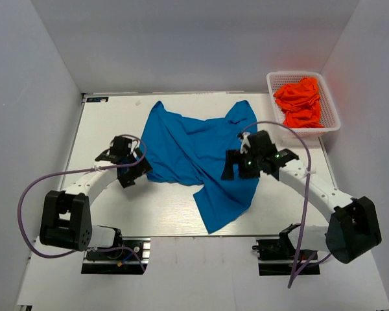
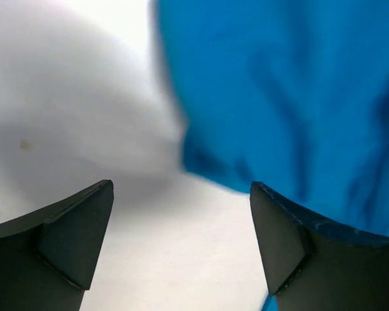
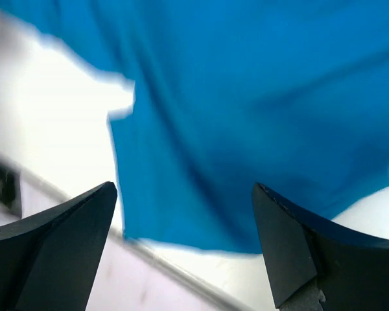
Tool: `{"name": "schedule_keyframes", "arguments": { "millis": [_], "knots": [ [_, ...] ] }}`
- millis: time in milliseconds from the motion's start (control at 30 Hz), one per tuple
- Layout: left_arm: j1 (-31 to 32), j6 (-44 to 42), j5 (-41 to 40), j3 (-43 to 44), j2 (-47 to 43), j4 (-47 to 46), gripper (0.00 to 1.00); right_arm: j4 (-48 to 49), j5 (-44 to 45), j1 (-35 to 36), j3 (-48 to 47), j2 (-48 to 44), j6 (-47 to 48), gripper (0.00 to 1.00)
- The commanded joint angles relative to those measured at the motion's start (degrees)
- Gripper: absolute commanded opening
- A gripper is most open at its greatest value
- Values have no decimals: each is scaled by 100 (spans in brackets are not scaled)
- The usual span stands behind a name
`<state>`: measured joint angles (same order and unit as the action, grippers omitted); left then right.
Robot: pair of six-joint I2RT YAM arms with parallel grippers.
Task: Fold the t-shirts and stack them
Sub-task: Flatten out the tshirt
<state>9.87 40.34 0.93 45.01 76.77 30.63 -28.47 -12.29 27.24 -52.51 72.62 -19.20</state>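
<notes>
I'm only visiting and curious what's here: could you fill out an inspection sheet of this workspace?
Surface: white table.
Job's things: blue t-shirt rumpled mid-table; orange-red t-shirts heaped in the white mesh basket.
Clutter: only that basket, at the far right corner.
Tools: left tool open at the blue shirt's left edge; right tool open above its right side.
Cables: purple cable looping beside each arm.
Surroundings: plain pale walls.

- I work over a white table [image 1: 110,113], brightly and evenly lit.
- A plain pale grey back wall [image 1: 194,39] rises behind it.
- A left wall [image 1: 26,129] and a right wall [image 1: 376,116], equally plain, flank it.
</notes>
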Motion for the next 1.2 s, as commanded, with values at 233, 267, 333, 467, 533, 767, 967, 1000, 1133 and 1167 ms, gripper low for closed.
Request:
{"name": "schedule_keyframes", "arguments": {
  "millis": [233, 267, 333, 467, 533, 767, 967, 1000, 1133, 1167],
  "knots": [
    [24, 238, 267, -520, 127, -1366, 71, -326, -179, 1485, 1312, -398, -1445, 90],
    [24, 168, 372, -520, 275, -1593, 67, -291, -125, 1538, 1331, -302, -1403, 90],
    [24, 115, 443, -582, 434, -1744, 56, -116, 7, 1599, 1366, -205, -1673, 90],
    [24, 115, 698, -634, 708, -1798, 36, 175, 323, 1547, 1376, -134, -1912, 90],
    [77, 115, 698, -695, 708, -1649, 36, 131, 491, 1547, 1322, -230, -1921, 90],
    [77, 115, 829, -1170, 313, -2086, 28, 87, 685, 1521, 1288, -161, -1930, 90],
    [129, 10, 401, -286, 295, -1580, 0, -167, 1203, 1512, 1120, -239, -1938, 90],
    [129, -69, 199, -48, 242, -1352, 0, -237, 1525, 1503, 1077, -283, -1938, 90],
    [375, -298, -358, 1349, 522, 19, 0, -475, 1800, 1494, 1155, -564, -2043, 90],
    [576, -368, -217, 1796, 836, 100, 0, -484, 1809, 1477, 1199, -599, -2018, 90]
  ]
}}
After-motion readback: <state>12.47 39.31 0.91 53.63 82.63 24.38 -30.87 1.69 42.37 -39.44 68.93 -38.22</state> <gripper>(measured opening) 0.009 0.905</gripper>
